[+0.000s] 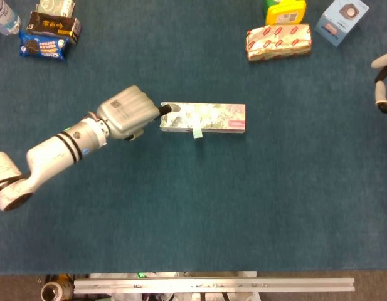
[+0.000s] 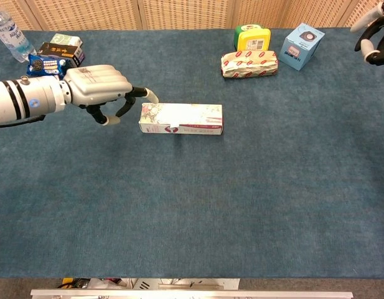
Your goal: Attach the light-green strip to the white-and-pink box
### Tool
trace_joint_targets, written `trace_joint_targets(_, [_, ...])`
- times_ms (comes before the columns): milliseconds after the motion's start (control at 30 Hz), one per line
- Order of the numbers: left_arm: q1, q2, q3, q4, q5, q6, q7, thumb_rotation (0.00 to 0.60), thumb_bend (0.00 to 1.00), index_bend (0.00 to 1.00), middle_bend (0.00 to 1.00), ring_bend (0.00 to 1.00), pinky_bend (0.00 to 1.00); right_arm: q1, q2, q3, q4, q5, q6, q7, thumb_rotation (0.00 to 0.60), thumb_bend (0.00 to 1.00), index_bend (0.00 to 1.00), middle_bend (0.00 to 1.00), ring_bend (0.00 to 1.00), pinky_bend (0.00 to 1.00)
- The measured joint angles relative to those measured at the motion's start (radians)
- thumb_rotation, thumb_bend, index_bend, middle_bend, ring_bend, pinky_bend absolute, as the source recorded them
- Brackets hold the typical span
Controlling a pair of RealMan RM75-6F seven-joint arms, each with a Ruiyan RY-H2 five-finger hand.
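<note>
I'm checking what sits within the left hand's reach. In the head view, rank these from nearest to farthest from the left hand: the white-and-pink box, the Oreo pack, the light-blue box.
1. white-and-pink box, right beside the left hand, at its fingers.
2. Oreo pack, far-left corner.
3. light-blue box, far-right corner.

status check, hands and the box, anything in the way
Left robot hand open at the box's left end. Right robot hand open, far right. Light-green strip on white-and-pink box. Nothing blocking.
</note>
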Motion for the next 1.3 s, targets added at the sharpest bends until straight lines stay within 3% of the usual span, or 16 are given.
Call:
trace_joint_targets(567, [-0.073, -0.047, -0.039, -0.060, -0.186, -0.123, 0.209, 0.600, 0.69, 0.14, 0.86, 0.98, 0.93, -0.040, 0.021, 0.012, 0.017, -0.021, -0.019, 0.044, 0.600, 0.45, 0.41, 0.53, 0.63, 0.81])
trace_joint_targets(1300, [-0.097, -0.064, -0.026, -0.076, -0.333, -0.157, 0.335, 0.600, 0.69, 0.14, 0.86, 0.98, 0.93, -0.066, 0.023, 0.029, 0.023, -0.035, -0.023, 0.060, 0.600, 0.45, 0.41, 0.53, 0.63, 0.81])
